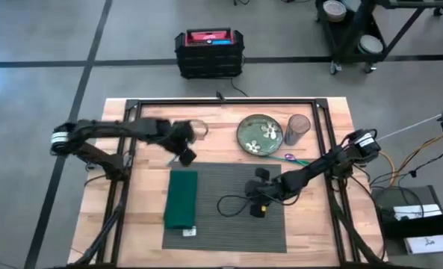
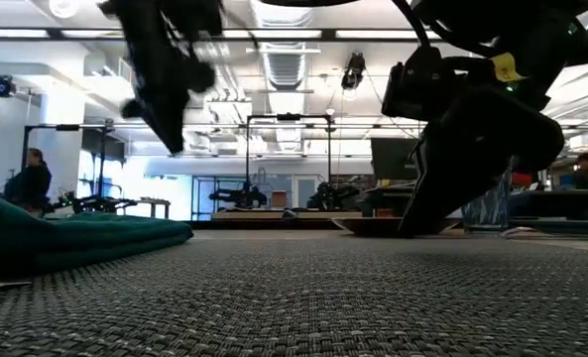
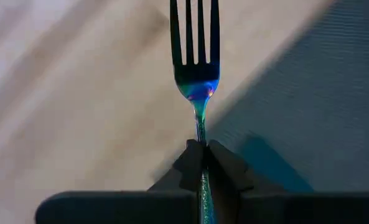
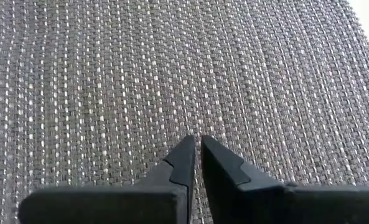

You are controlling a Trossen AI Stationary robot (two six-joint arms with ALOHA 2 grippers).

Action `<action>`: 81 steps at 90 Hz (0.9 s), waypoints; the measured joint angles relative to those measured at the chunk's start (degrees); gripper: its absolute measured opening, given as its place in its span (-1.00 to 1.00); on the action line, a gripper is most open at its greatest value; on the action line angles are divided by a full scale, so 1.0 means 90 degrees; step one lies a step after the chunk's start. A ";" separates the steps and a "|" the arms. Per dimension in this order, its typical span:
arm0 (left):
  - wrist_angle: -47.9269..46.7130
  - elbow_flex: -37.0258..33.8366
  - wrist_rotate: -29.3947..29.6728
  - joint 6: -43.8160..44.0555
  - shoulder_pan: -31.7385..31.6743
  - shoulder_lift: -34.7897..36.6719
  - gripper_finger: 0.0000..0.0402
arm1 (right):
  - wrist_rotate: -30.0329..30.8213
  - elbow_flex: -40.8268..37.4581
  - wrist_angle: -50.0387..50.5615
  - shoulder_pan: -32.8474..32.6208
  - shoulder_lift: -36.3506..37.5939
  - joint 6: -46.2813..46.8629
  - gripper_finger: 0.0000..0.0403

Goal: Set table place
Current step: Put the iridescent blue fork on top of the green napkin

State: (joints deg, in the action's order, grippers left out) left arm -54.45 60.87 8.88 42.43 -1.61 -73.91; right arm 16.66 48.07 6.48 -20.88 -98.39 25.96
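Observation:
The place, a dark grey ribbed placemat, lies on the light-wood table. A dark green napkin lies folded on the placemat's left part. My left gripper hangs over the placemat's far left corner, shut on a shiny blue-tinted fork. My right gripper is shut and sits low over the right part of the placemat, nothing between its fingers. A flowered green plate rests on the table beyond the placemat. My left gripper pinches the fork's handle between its two fingers, just behind the neck below the tines. The fingers lie along the fork, whose tines point straight away from them. The fork is lifted clear, over the table wood and the placemat's edge. My right gripper's shut fingertips are close to the placemat; whether they touch it I cannot tell.
A dark cup stands right of the plate. A purple-and-green utensil lies near the placemat's far right corner. A small white tag lies at the napkin's near end. A black crate stands on the floor beyond the table.

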 joint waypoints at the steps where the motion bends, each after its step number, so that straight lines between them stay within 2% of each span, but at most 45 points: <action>1: -0.0011 0.0000 0.0038 0.0167 0.0143 0.0037 -1.00 | 0.0003 0.0000 0.0001 0.0000 0.0000 0.0000 -0.93; 19: -0.0124 -0.0003 0.1157 0.3553 0.2757 0.0085 -1.00 | 0.0203 -0.0007 -0.0175 0.0002 0.0002 -0.0042 -0.93; 31: -0.0264 -0.0010 0.1828 0.5555 0.3777 -0.0475 -1.00 | 0.0210 -0.0012 -0.0332 0.0002 0.0002 -0.0051 -0.93; 38: -0.0228 -0.0010 0.2032 0.6319 0.3993 -0.0884 -1.00 | 0.0212 -0.0012 -0.0333 0.0002 0.0002 -0.0051 -0.93; 52: -0.0103 -0.0006 0.2059 0.7156 0.4006 -0.1785 -1.00 | 0.0210 -0.0012 -0.0330 0.0015 0.0002 -0.0051 -0.93; 81: 0.0208 0.0014 0.1931 0.7693 0.3949 -0.2576 -1.00 | 0.0268 -0.0012 -0.0333 0.0030 0.0002 -0.0053 -0.93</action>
State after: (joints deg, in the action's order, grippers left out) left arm -52.58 60.99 26.26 111.67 33.93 -97.10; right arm 19.07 47.97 3.49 -20.62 -98.37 25.48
